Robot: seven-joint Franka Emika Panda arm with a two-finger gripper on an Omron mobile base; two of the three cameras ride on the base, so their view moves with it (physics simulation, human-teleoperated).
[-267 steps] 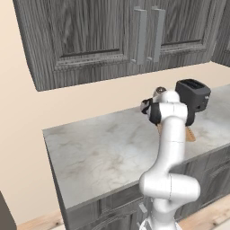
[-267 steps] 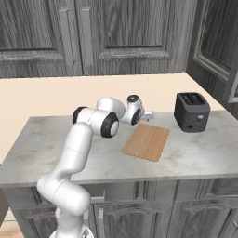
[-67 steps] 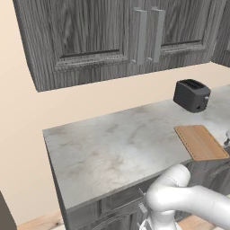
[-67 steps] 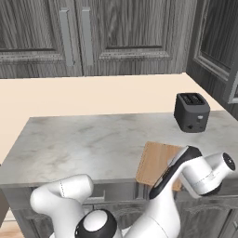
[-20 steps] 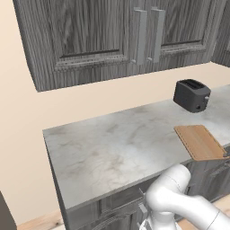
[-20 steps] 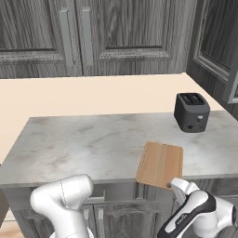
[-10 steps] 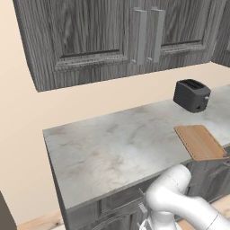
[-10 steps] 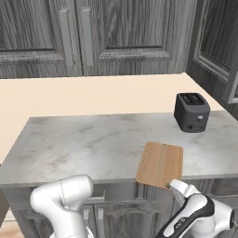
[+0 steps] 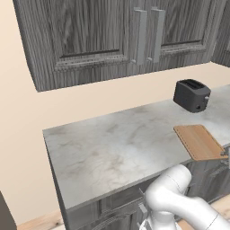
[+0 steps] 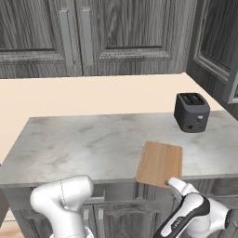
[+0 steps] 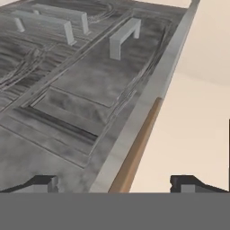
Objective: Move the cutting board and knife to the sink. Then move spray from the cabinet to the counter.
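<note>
A white Franka arm is reaching low in front of the counter [image 10: 83,139], its gripper [image 11: 119,182] lined up with the near edge of the cutting board [image 10: 160,163], which is lying flat on the marbled stone and jutting slightly past the counter's front lip at about five o'clock in the right base view. In the hand view the two dark fingertips [image 11: 44,182] are standing wide apart, straddling the board's thin wooden edge [image 11: 137,148] as it runs away toward one o'clock alongside the dark grey base-cabinet fronts; the low, edge-on approach looks chosen so the jaws can close across the board's thickness where it overhangs. A black two-slot toaster [image 10: 191,112] is sitting just beyond the board at roughly one o'clock from it, clear of the gripper's line. The upper cabinet [image 9: 117,36], where the spray is presumably stored, is hanging shut above, its silver bar handles [image 9: 147,35] side by side. No knife or sink can be made out, and no brand, label or writing is readable anywhere.
</note>
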